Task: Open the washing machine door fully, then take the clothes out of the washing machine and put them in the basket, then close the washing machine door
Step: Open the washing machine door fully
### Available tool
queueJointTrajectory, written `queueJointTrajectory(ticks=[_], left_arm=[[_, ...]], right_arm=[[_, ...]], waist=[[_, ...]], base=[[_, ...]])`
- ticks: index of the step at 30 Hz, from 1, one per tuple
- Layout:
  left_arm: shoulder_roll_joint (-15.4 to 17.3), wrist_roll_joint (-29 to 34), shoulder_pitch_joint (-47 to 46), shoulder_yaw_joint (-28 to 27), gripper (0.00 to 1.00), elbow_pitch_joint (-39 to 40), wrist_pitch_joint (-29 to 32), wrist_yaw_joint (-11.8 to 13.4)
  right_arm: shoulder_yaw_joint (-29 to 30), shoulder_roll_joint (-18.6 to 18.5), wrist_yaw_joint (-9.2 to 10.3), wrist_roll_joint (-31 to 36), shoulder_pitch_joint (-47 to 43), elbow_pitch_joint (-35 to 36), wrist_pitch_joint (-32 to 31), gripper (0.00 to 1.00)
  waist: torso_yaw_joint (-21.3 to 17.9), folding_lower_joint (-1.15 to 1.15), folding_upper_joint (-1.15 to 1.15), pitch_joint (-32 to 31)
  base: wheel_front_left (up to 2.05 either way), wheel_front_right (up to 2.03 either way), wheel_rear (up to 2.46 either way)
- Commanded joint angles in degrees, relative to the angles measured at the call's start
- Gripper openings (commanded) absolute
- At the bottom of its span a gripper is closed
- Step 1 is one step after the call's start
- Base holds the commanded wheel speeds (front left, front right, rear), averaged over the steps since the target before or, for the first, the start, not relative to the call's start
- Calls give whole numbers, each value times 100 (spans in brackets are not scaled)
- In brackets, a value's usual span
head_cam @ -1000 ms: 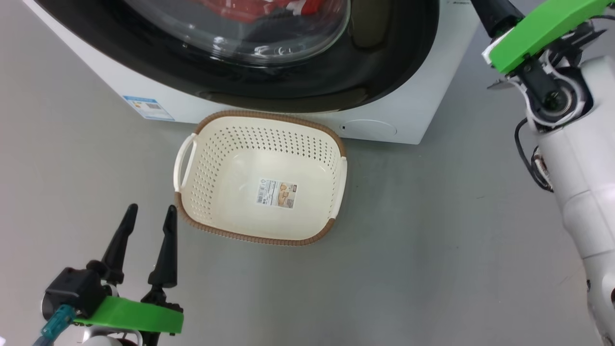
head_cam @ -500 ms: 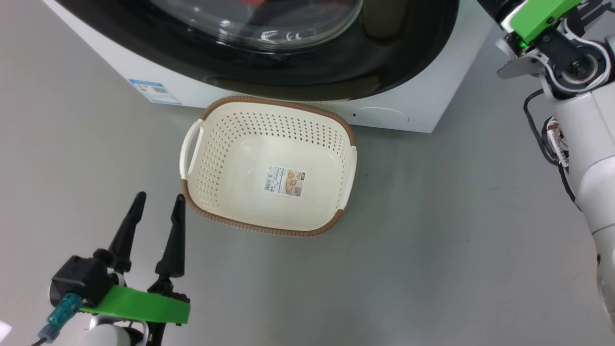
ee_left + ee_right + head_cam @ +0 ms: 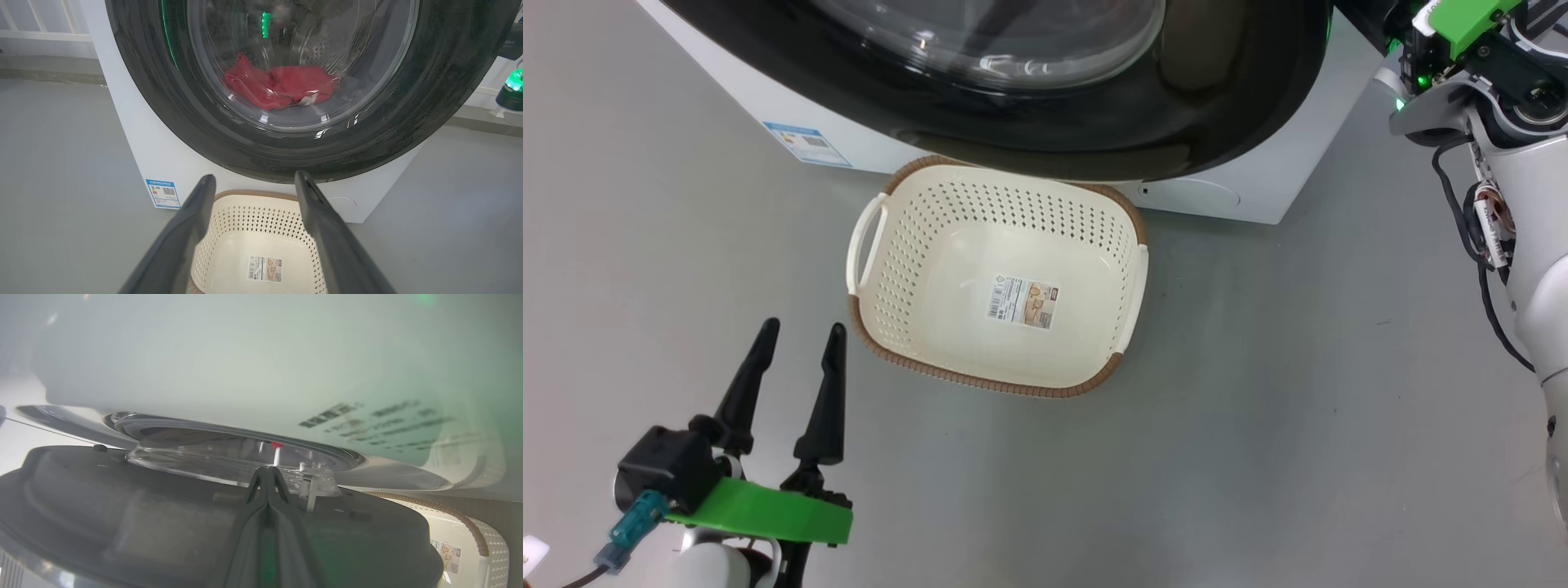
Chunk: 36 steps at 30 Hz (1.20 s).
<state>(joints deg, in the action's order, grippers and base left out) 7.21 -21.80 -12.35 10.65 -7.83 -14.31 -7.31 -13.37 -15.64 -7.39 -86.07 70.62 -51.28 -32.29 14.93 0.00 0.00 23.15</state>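
2 grippers, 2 jobs: we are holding the clenched right gripper [image 3: 267, 473] behind the ajar washing machine door [image 3: 1225, 98], where a slow, wide outward sweep seems best, while the left gripper [image 3: 802, 327] is hovering spread and empty beside the basket [image 3: 980, 382], the clothes [image 3: 278, 85] lying inside the washing machine [image 3: 122, 134].

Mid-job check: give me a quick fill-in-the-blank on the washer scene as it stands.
The cream-white perforated plastic basket contains only a paper ___. The bright red fabric clothes lie behind the clear ___ of the round black-rimmed door. The left gripper is ___, holding nothing. The right gripper, by the door's inner face, is ___.
Missing: label; glass; open; shut.
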Motion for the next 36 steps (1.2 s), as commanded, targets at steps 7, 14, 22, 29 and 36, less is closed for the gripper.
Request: queueJointTrajectory(ticks=[7, 14, 22, 29, 36], left_arm=[[120, -13, -32, -170, 100, 88, -69, -18], [68, 38, 96, -147, 100, 66, -69, -18], [13, 95, 241, -82, 100, 29, -69, -18], [-67, 147, 427, -36, 100, -3, -69, -18], [-121, 208, 638, -19, 100, -27, -69, -18]], right_arm=[[-93, 351, -10, -263, -120, 208, -582, 0], [-195, 390, -10, -316, -393, 367, -898, 0], [-253, 392, -10, -376, -858, 613, -1099, 0], [-290, 365, -10, -433, -1373, 847, -1237, 0], [-294, 389, -10, -511, -1883, 1191, -1311, 0]], waist=[[-33, 0, 0, -184], [-62, 0, 0, -410], [-16, 0, 0, -709], [36, 0, 0, -988], [80, 0, 0, -1253]], base=[[0, 0, 0], [0, 0, 0], [0, 0, 0], [0, 0, 0], [0, 0, 0]])
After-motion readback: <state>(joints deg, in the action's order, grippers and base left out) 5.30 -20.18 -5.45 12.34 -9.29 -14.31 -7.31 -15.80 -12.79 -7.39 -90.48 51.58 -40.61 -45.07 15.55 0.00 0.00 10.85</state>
